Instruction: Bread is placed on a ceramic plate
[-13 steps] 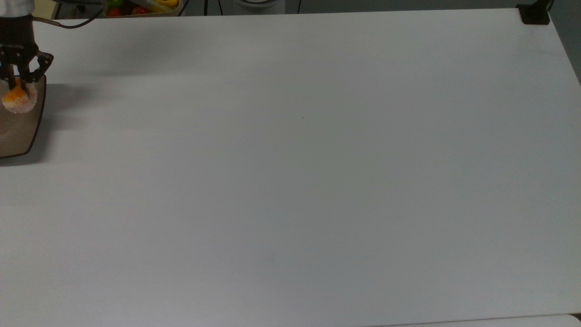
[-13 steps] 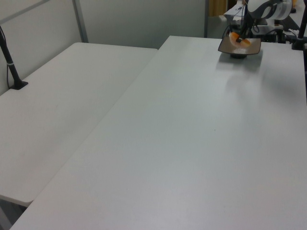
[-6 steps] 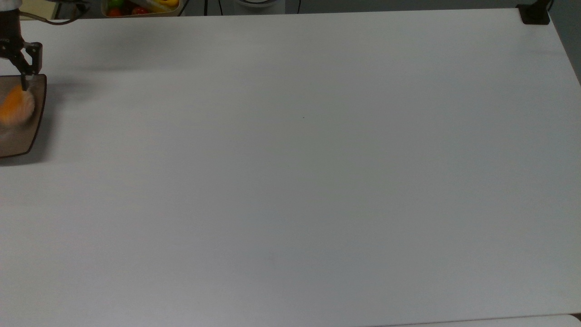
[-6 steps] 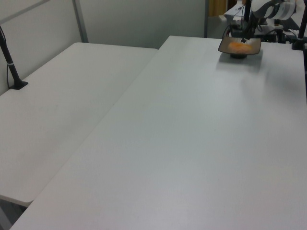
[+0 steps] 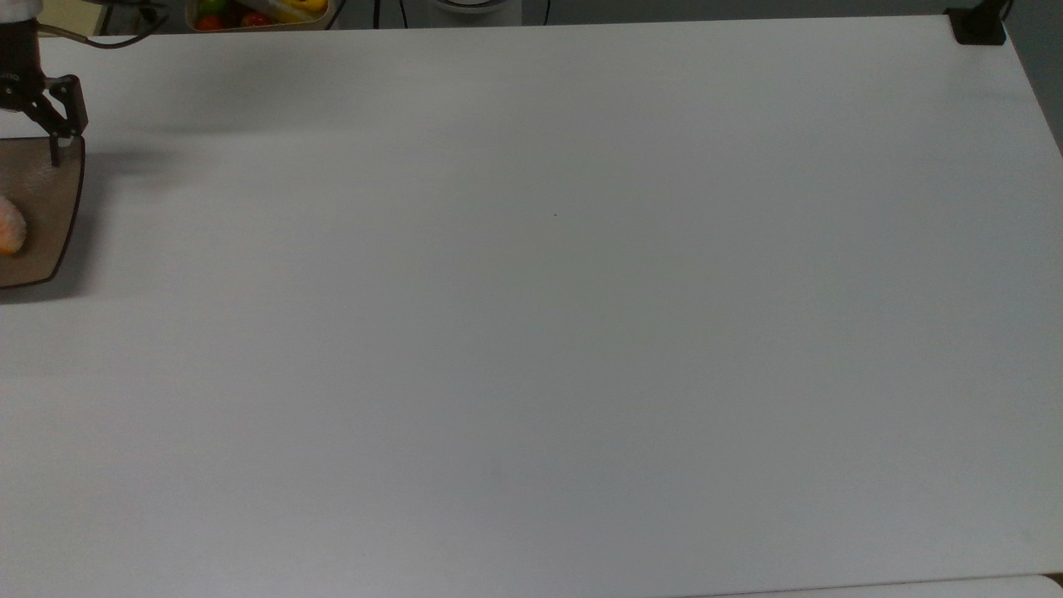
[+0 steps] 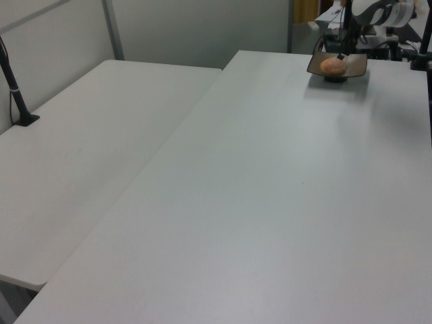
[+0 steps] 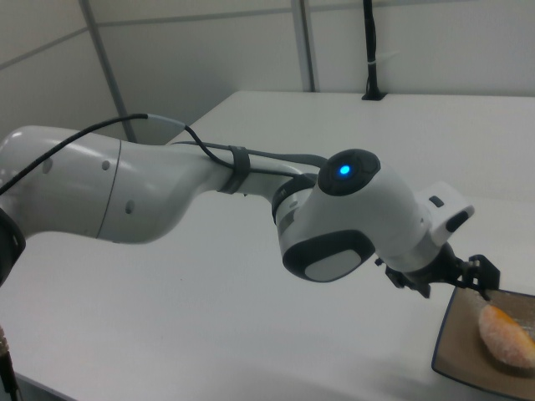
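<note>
My fingers (image 5: 56, 141) are spread apart with nothing between them, hanging just over the far edge of the ceramic plate (image 5: 58, 208) in the top view. One fingertip (image 5: 55, 156) points down at the plate's rim without touching the bread. In the left view the fingers (image 6: 343, 54) sit right above the plate (image 6: 354, 64), just beside the bun.

The bread (image 5: 10, 226) is lying loose on the plate, clear of me, cut off by the top view's left edge. From the right view you can see it (image 7: 506, 334) resting flat in the plate (image 7: 456, 347), orange on top, paler underneath, with my wrist (image 7: 435, 259) just off the plate's corner.

The plate sits at the surface's (image 5: 540, 316) edge on the top view's left, near the far corner. Past that far edge there's a tray of fruit (image 5: 257, 12).
</note>
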